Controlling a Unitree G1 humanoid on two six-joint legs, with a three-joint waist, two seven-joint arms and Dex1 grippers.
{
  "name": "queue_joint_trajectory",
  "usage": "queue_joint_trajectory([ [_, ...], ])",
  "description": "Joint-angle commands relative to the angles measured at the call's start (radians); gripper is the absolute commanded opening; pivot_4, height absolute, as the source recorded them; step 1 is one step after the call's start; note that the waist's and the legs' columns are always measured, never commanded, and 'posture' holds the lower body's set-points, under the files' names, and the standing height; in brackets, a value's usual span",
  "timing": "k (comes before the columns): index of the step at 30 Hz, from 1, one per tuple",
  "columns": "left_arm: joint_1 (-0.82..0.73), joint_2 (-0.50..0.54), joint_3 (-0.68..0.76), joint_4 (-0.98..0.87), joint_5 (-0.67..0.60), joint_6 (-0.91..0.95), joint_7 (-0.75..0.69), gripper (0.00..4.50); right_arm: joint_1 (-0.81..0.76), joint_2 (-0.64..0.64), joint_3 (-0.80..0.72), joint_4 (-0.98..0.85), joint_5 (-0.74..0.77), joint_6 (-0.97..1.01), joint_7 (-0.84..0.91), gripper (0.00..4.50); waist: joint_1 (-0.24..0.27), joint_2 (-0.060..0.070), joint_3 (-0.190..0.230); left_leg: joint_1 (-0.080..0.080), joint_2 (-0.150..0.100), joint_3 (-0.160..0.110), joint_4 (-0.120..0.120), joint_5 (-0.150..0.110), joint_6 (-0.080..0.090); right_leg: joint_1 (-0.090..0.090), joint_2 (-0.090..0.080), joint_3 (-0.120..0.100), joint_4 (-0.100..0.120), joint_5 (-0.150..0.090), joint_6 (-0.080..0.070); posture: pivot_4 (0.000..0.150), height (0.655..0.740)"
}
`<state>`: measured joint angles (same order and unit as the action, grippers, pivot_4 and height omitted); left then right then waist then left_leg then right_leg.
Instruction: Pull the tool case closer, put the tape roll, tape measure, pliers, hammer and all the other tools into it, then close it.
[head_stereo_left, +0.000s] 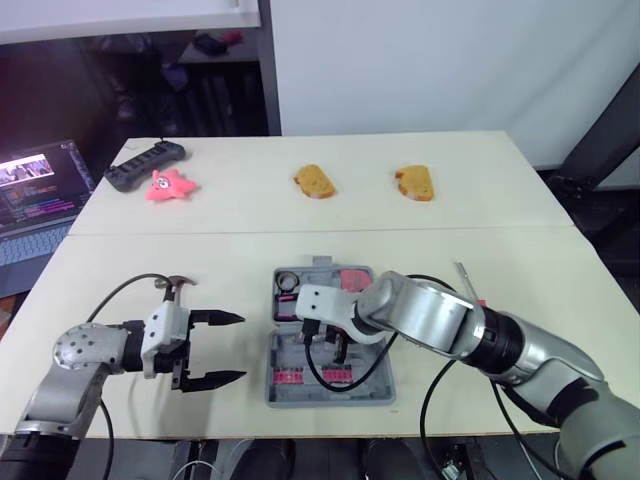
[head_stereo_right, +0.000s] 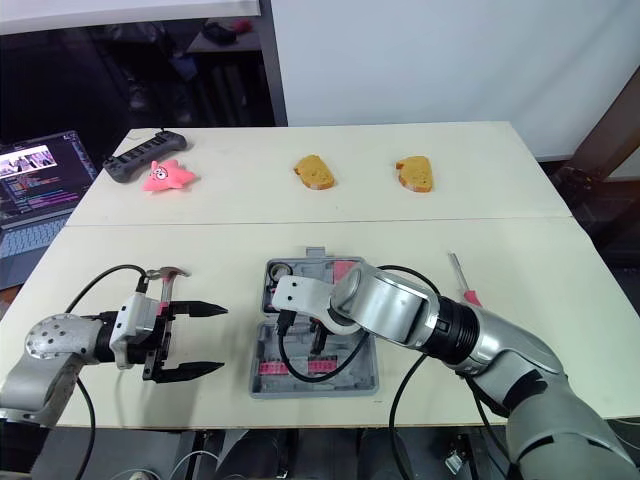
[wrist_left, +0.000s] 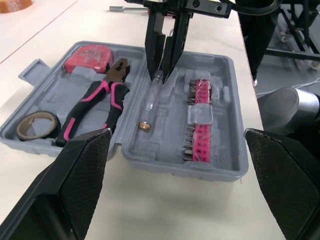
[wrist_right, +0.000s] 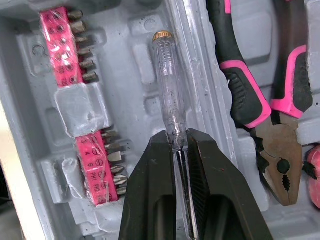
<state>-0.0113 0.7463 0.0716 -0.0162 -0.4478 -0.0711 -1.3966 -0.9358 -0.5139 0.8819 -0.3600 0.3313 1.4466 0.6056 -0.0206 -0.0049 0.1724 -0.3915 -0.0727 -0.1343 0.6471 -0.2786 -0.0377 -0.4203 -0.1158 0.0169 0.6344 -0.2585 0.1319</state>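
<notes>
The case (wrist_left: 180, 167) lies open and flat at the near edge of the surface (head_stereo_left: 500, 250), right in front of me. Its 2 halves sit side by side. One half holds the pliers (wrist_left: 100, 102), with the tape roll (wrist_left: 37, 125) at one end and the tape measure (wrist_left: 89, 57) at the other. The other half carries a pink strip of bits (wrist_left: 200, 120).

Between pliers and bits, along the hinge side of the bit half, lies a clear tester (wrist_right: 167, 95) with its brass cap pointing away from my right claw (wrist_right: 178, 137). That claw is closed narrow on the tester's metal shaft, right above the case. I cannot tell whether the tester sits fully in its slot.

My left claw (head_stereo_left: 238, 348) hovers left of the case, spread wide and holding nothing, its tips pointing at the case. The hammer (head_stereo_left: 175, 285) lies just behind that claw. A pink-handled screwdriver (head_stereo_right: 460, 280) lies on the surface to the right of the case.

Well beyond the case are a bread slice (head_stereo_left: 315, 182), a second slice (head_stereo_left: 415, 184), a pink star toy (head_stereo_left: 170, 186) and a black power strip (head_stereo_left: 145, 165).
</notes>
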Motion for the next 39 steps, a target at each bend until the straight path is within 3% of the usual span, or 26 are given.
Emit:
queue_joint_trajectory([
  [1,0.007,0.005,0.008,-0.038,-0.012,0.003,0.008,4.5,-0.031,0.032,0.002,0.022,-0.02,-0.014,-0.013,0.03,0.0,0.0,0.0,0.0,0.0,0.0,0.0,0.0,0.0,0.0,0.0,0.0,0.0,0.0,0.0,0.15,0.74],
  [18,0.022,0.006,0.008,-0.068,-0.016,0.031,0.036,4.5,-0.009,0.109,0.006,0.113,-0.05,-0.073,-0.026,0.03,-0.001,0.0,0.0,0.0,0.0,0.0,0.0,0.0,0.0,-0.003,0.001,0.0,0.001,0.0,0.0,0.15,0.74],
  [22,0.025,0.009,0.009,-0.072,-0.018,0.039,0.036,4.5,-0.001,0.109,-0.022,0.098,-0.05,-0.081,-0.025,1.67,-0.001,0.0,0.0,0.0,0.0,0.0,0.0,0.0,0.0,-0.003,0.001,0.001,0.001,0.0,-0.001,0.15,0.74],
  [25,0.027,0.009,0.012,-0.076,-0.019,0.046,0.036,4.5,-0.001,0.102,-0.041,0.083,-0.044,-0.081,-0.021,3.15,0.0,0.0,0.0,0.0,0.0,0.0,0.0,0.0,0.0,-0.003,0.001,0.001,0.001,0.0,-0.001,0.15,0.74],
  [32,0.025,0.009,0.01,-0.078,-0.019,0.054,0.039,4.5,0.051,0.084,-0.121,0.024,-0.018,-0.078,-0.014,3.15,0.001,0.0,0.0,0.0,0.0,0.0,0.0,0.0,0.0,-0.003,0.001,0.001,0.001,0.0,-0.001,0.15,0.74],
  [35,0.025,0.009,0.008,-0.079,-0.019,0.056,0.04,4.5,0.075,0.081,-0.122,0.018,-0.026,-0.104,-0.012,2.3,0.0,0.0,0.0,0.0,0.0,0.0,0.0,0.0,0.0,-0.002,0.001,0.001,0.001,0.0,-0.001,0.15,0.74],
  [39,0.022,0.01,0.007,-0.077,-0.017,0.061,0.038,4.5,0.107,0.087,-0.125,0.034,-0.039,-0.152,-0.01,0.38,-0.001,0.0,0.0,0.0,0.0,0.001,0.0,0.0,0.0,-0.001,0.001,0.001,0.001,0.0,-0.001,0.15,0.74],
])
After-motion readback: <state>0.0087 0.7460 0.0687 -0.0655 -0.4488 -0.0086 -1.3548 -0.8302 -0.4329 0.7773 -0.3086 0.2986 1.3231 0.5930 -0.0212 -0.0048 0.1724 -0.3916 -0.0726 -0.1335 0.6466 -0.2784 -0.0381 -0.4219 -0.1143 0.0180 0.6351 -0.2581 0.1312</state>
